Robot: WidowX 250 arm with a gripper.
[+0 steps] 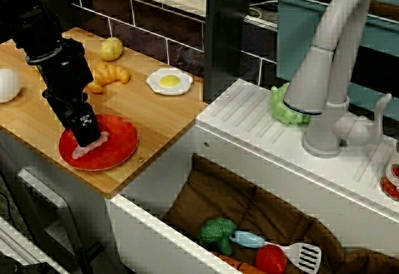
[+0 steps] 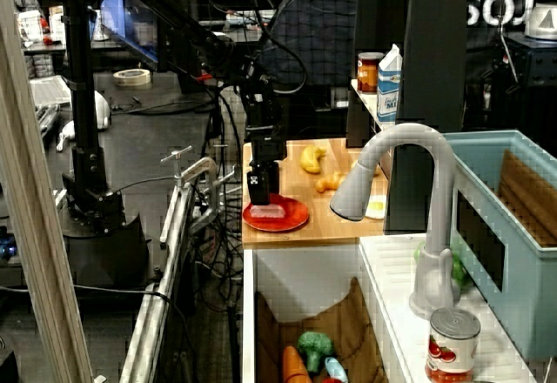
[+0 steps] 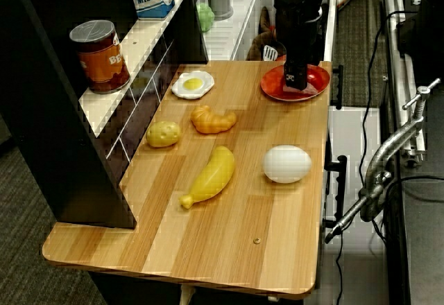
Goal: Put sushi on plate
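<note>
The wooden surface (image 1: 156, 115) carries the red plate (image 1: 121, 146) near its front edge, with a white egg (image 1: 7, 85), a croissant (image 1: 111, 75), a potato (image 1: 111, 48) and a fried egg (image 1: 169, 81) spread behind it. The black tool (image 1: 87, 138) stands upright over the plate, its tip down on the sushi (image 1: 90, 146), which lies on the plate's left part. The tool seems pressed around the sushi, though I cannot tell for sure whether it pinches it.
</note>
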